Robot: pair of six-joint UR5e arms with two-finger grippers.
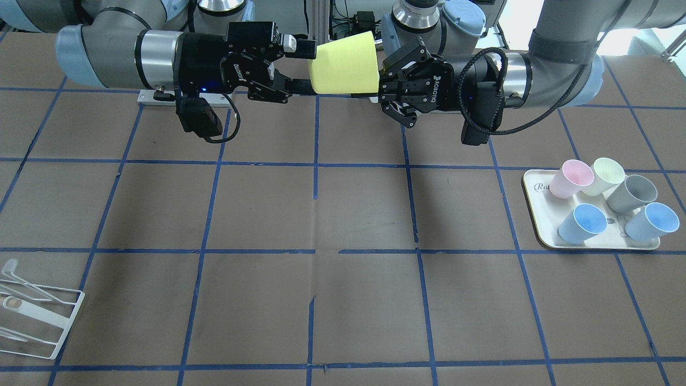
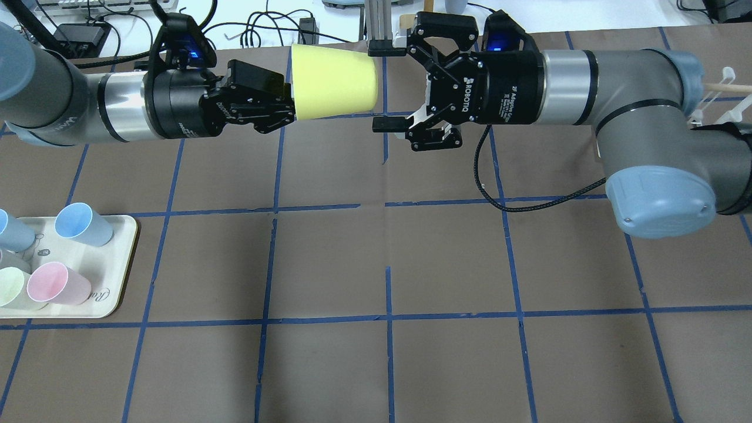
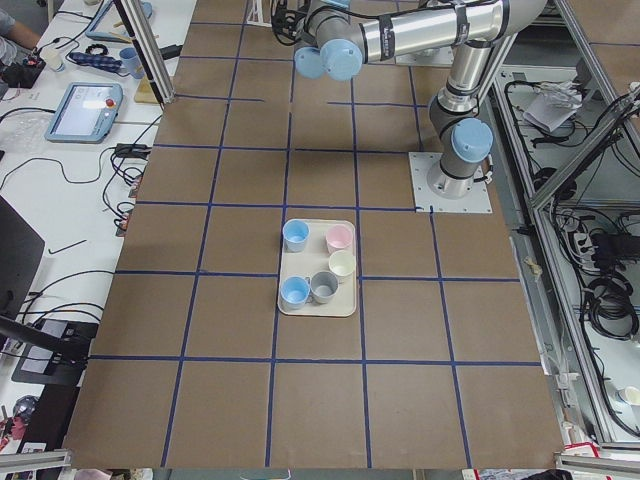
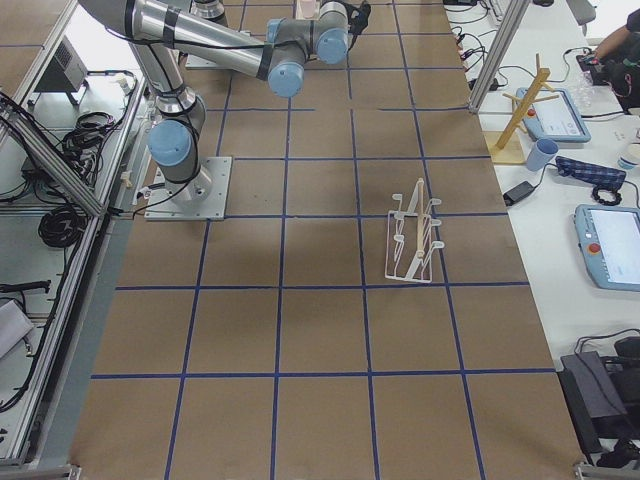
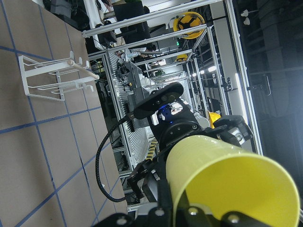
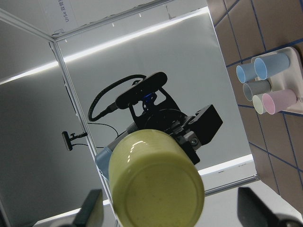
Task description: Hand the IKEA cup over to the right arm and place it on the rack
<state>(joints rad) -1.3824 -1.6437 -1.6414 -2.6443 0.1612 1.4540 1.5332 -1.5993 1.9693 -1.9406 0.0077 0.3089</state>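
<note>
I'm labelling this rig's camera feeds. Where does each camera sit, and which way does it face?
Front-facing: across the table, facing the robot; left gripper and right gripper meet at the IKEA cup.
Overhead: behind the robot, looking down; left gripper pinches the cup's rim, right gripper open around its base.
Exterior left: table's left end; left arm at top, tray centre.
Exterior right: opposite end; right arm, rack.
Left wrist: along the cup toward the rack.
Right wrist: at the cup's base; tray beyond.
Shared: both wrist views show the cup.

Brown table [image 2: 446, 264] (blue-taped grid [image 2: 446, 316]) beside cluttered benches [image 4: 600, 330].
</note>
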